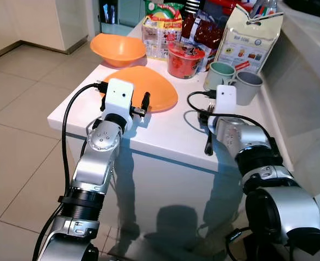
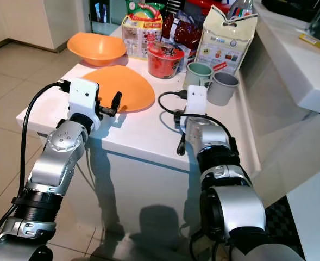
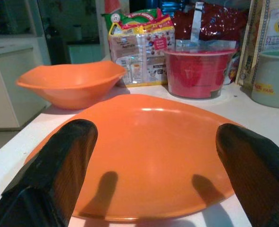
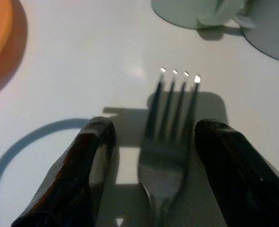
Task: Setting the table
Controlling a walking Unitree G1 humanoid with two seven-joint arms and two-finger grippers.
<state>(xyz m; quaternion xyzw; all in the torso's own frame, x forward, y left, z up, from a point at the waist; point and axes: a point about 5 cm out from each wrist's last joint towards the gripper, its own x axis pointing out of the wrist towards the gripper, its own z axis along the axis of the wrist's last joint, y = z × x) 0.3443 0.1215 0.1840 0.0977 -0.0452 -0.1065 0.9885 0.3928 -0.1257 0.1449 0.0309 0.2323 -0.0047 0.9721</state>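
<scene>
An orange plate (image 1: 151, 89) lies on the white table (image 1: 170, 136), with an orange bowl (image 1: 118, 49) behind it. My left gripper (image 3: 156, 132) is open at the plate's near rim, one finger toward each side of it. A dark fork (image 4: 170, 123) lies flat on the table to the right of the plate, its handle (image 1: 208, 142) pointing toward the front edge. My right gripper (image 4: 156, 127) is open low over it, with the tines between its fingers (image 4: 94, 156) and a gap on both sides.
A green mug (image 1: 220, 75) and a grey mug (image 1: 248, 86) stand just past the fork. A red noodle cup (image 1: 184, 60), snack packs (image 1: 161, 32) and a paper bag (image 1: 249, 38) crowd the back. The thin shadow of my right arm's cable curves over the table.
</scene>
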